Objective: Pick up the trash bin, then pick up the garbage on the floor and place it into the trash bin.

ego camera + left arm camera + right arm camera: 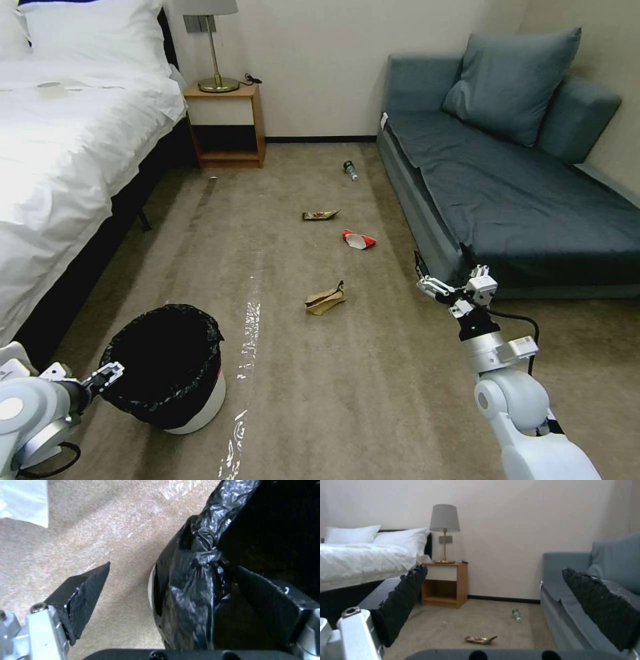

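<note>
The trash bin [175,373], white with a black bag over its rim, stands on the carpet at lower left. My left gripper [110,375] is open at its near rim. In the left wrist view the bagged rim [196,580] lies between the fingers, one finger [83,597] outside and clear of the wall, the other inside. The garbage lies ahead: brown paper bag [325,299], red-and-white wrapper [358,239], gold wrapper [320,215], small bottle [350,170]. My right gripper [433,287] hangs open and empty in the air beside the sofa, and its wrist view shows the wrapper [480,639] and bottle [516,615].
A white bed [67,133] runs along the left. A wooden nightstand [227,123] with a lamp stands at the back wall. A blue-grey sofa [520,200] fills the right. Open carpet lies between bed and sofa.
</note>
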